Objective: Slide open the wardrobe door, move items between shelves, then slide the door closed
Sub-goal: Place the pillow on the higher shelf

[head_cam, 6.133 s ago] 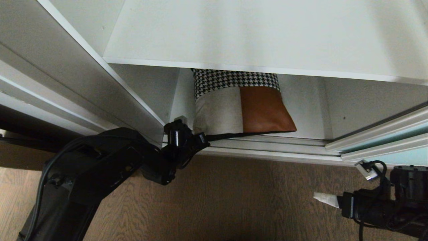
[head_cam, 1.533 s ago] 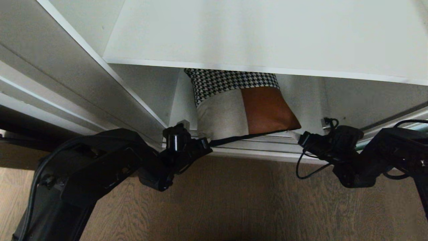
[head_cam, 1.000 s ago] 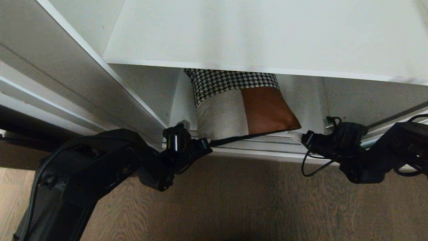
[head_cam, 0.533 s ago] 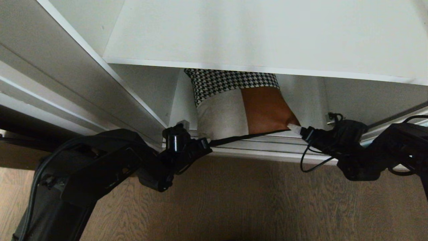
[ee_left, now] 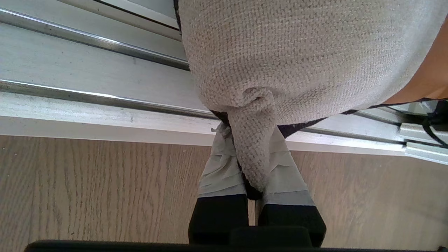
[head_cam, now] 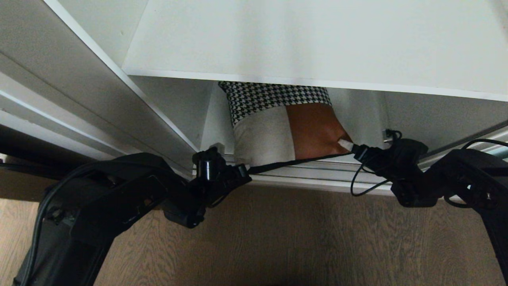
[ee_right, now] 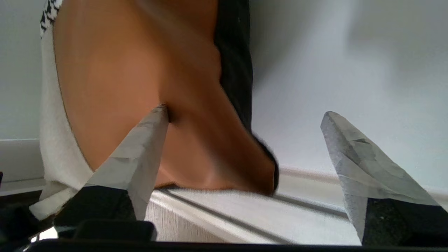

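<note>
You have no writing, brand or label to read anywhere here.

Around your work you see the grey-brown wood-grain floor (head_cam: 278, 238) in front of the wardrobe, the silver sliding track (head_cam: 317, 174) along its threshold, and a white upper shelf (head_cam: 317, 43) that overhangs and hides the top of the cushion (head_cam: 278, 127). A strip of the sliding wardrobe door (head_cam: 496, 151), pale blue-green in a silver frame, shows at the far right behind your right arm. A loose black cable (head_cam: 367, 184) loops below the right wrist.

The cushion stands upright on the lowest shelf (head_cam: 369, 159), leaning back, its lower edge just behind the track.

Your left gripper (ee_left: 250, 175) is clamped on the cushion's beige lower corner, which is pulled out over the track toward the floor; the fabric is pinched flat between the taped fingers (ee_left: 220, 168).

Your right gripper (ee_right: 245, 140) stands wide apart at the cushion's other lower corner. One fingertip (ee_right: 154, 122) presses a dent into the brown leather patch (head_cam: 313, 131); the other finger is clear of the cushion, beyond its black backing (ee_right: 234, 52), against the white wall of the wardrobe. The corner sits between the two fingers, not yet gripped.
</note>
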### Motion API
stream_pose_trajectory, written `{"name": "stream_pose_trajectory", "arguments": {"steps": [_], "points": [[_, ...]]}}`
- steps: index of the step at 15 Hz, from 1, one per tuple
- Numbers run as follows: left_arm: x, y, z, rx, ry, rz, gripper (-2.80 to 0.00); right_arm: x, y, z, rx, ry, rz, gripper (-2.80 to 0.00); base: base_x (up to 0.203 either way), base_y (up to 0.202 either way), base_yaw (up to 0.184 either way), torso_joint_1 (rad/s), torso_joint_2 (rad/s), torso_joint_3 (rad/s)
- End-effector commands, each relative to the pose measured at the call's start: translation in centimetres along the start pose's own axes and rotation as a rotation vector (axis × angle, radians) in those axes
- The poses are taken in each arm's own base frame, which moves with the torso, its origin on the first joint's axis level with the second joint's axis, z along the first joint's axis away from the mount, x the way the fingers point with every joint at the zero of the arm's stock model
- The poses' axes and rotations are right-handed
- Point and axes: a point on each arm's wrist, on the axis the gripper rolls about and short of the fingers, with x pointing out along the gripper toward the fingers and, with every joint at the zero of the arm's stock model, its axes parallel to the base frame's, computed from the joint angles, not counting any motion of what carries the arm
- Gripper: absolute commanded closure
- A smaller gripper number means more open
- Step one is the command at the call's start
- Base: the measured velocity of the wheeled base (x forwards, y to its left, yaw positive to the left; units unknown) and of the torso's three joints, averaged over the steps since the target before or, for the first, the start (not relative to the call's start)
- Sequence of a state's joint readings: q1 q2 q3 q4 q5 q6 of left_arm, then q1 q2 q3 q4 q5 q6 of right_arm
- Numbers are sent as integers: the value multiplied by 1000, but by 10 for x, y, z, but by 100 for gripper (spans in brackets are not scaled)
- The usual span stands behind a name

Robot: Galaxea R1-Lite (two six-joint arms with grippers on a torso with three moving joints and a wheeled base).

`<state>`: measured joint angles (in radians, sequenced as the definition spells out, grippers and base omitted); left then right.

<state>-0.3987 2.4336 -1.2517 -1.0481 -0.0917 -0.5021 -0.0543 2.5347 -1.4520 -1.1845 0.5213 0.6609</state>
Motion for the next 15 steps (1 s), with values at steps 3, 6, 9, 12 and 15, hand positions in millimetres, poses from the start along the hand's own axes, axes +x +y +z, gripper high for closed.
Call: {"name": "stream_pose_trajectory", "arguments": {"steps": [3, 6, 9, 12, 15], "points": [[0, 0, 0, -2, -3, -2, 0, 0, -13, 7, -8, -25, -8, -280, 0, 0, 0, 0, 0, 0], [1, 1, -1, -2, -1, -1, 0, 5, -22, 11, -16, -57, -27, 0, 0, 0, 0, 0, 0, 0], [2, 1, -2, -2, -1, -1, 0, 4, -22, 14, 3, -48, -59, 0, 0, 0, 0, 0, 0, 0], [4, 2, -2, -2, -3, -1, 0, 2, -19, 13, 13, -38, -62, 0, 0, 0, 0, 0, 0, 0], [6, 2, -3, -2, -3, 1, 0, -2, -13, 15, 19, -27, -64, 0, 0, 0, 0, 0, 0, 0]]}}
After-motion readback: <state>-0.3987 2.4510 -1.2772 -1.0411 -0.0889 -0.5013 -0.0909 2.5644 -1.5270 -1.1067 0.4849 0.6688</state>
